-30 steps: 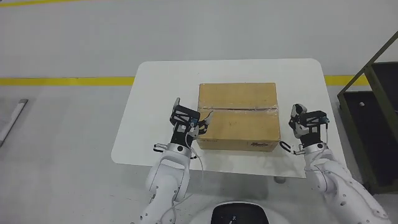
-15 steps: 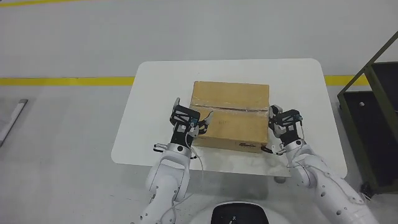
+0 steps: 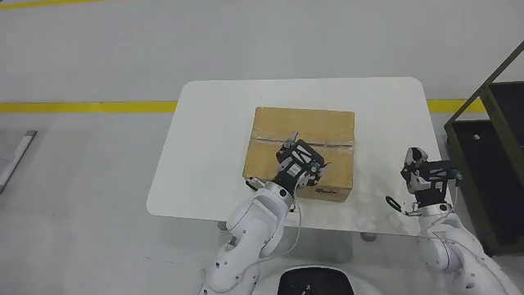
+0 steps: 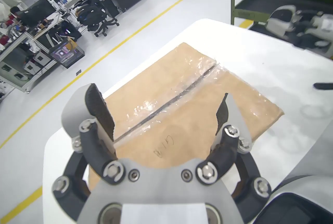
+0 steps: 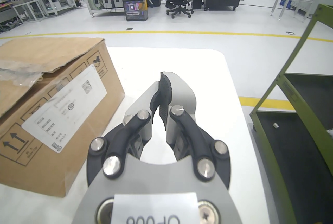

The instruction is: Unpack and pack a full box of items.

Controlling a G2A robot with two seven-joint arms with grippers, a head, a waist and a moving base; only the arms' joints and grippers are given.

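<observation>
Cardboard box (image 3: 303, 123), seemingly taped, inside hidden.

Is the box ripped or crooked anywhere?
Yes. The cardboard box sits slightly crooked on the table, and its top flap edge is torn at the end facing the right gripper, with crumpled clear tape there.

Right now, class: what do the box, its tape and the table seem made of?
Box: matte brown cardboard, ragged flap edge. Tape: clear glossy plastic, wrinkled and glinting. Table: smooth white top, perhaps laminate or plastic; unclear.
</observation>
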